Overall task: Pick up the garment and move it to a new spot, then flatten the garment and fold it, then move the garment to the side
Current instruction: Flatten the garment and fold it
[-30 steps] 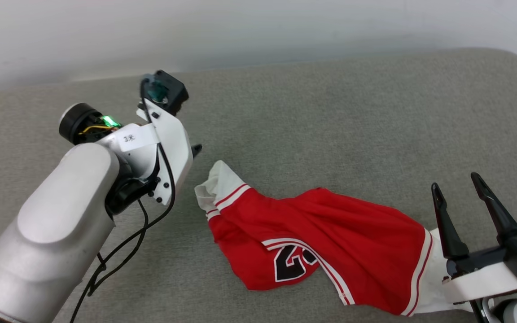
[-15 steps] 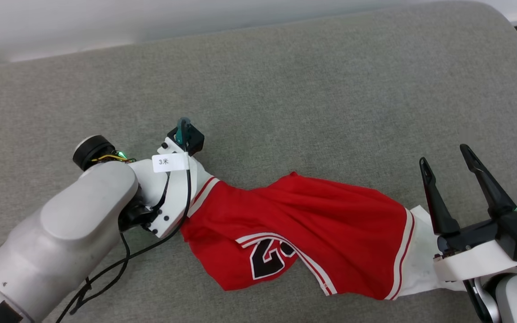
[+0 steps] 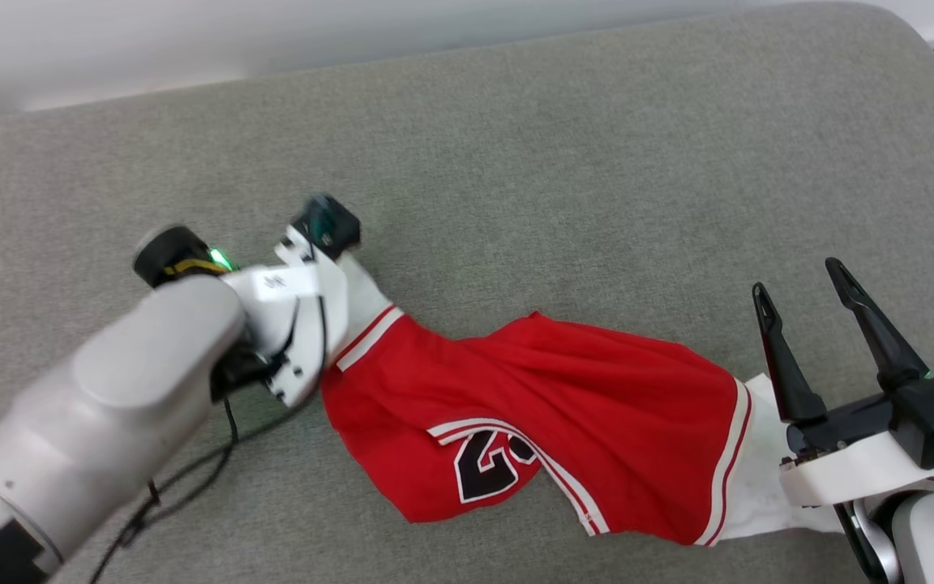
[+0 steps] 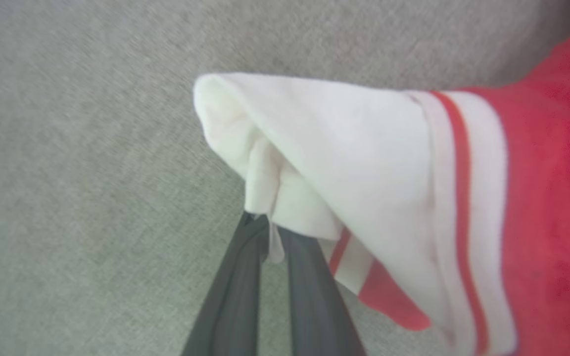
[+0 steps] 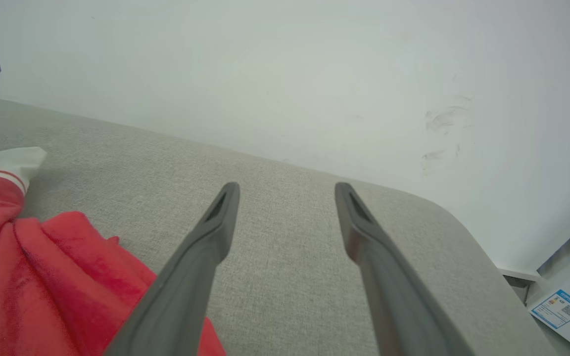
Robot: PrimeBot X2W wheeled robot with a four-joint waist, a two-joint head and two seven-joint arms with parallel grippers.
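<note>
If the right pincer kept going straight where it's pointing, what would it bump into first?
The way looks free nearby: the open right pincer points over bare cushion, the jersey off to one side. Beyond stands the wall, likely first, though it might graze the cushion's far edge; depth is unclear.

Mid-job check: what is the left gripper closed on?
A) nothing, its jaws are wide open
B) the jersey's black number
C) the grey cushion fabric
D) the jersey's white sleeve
D: the left wrist view shows the left gripper shut on a bunched fold of the white sleeve of the jersey.
</note>
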